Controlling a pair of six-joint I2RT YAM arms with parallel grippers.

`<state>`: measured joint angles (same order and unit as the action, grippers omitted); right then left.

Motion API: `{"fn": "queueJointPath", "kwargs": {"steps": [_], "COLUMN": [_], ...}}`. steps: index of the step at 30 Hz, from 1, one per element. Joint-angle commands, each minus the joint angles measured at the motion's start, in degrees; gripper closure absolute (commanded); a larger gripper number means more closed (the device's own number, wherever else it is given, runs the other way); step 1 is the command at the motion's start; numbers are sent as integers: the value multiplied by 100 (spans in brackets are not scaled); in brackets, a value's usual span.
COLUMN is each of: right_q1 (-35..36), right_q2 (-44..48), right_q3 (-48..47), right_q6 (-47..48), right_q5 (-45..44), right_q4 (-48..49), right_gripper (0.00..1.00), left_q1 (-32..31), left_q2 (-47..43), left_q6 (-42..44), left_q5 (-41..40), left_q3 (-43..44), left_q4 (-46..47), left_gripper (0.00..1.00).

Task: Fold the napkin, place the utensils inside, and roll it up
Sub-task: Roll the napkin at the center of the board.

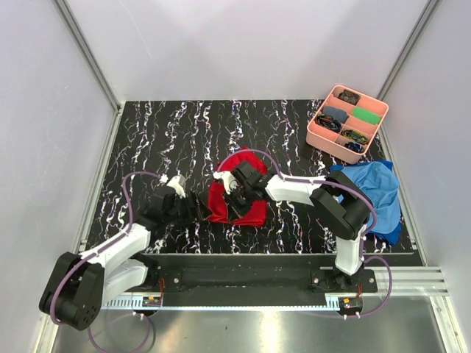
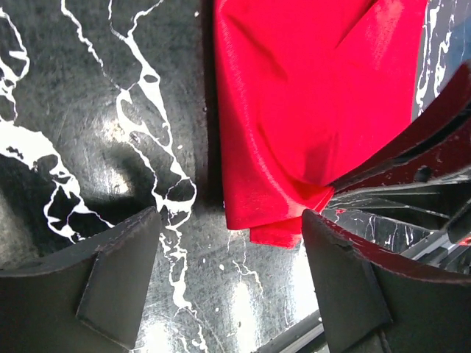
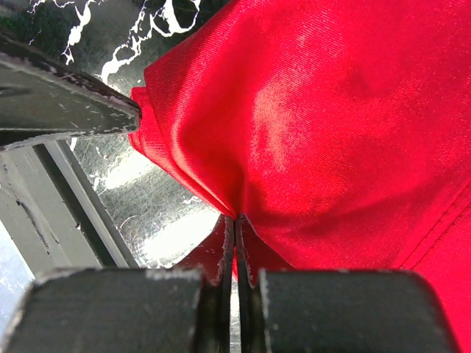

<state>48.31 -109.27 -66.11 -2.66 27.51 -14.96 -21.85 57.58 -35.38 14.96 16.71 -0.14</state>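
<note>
Marbled table (image 1: 169,132) is bearing the napkin (image 1: 254,213). Right gripper (image 3: 235,228) is pinching it; left gripper (image 2: 229,224), at 9 o'clock, is gaping.

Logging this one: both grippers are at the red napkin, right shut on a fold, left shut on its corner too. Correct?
Not quite: the left gripper is open, its jaws spread either side of a corner of the napkin without clamping it, as the left wrist view shows. The right gripper is indeed shut on a fold.
</note>
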Motion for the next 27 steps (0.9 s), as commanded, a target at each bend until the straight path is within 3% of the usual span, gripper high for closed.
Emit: {"fn": "queueJointPath", "kwargs": {"steps": [1, 9, 20, 27], "right_q1": [-33, -33, -41, -33], "right_q2": [20, 38, 29, 90], "right_q3": [-183, -87, 45, 63], "right_q6": [2, -200, -341, -323], "right_q5": [-131, -430, -553, -615], "right_q4": [-51, 169, 415, 433], "right_gripper": [100, 100, 100, 100], "left_q1": [-21, -30, -30, -30], "left_q2": [200, 833, 948, 1246], "left_q6": [-241, -786, -1050, -1103], "left_q5": [261, 859, 1009, 1096], "left_q3": [-115, -405, -511, -353], "left_q4": [629, 1586, 1860, 2062], "left_gripper": [22, 33, 55, 58]}}
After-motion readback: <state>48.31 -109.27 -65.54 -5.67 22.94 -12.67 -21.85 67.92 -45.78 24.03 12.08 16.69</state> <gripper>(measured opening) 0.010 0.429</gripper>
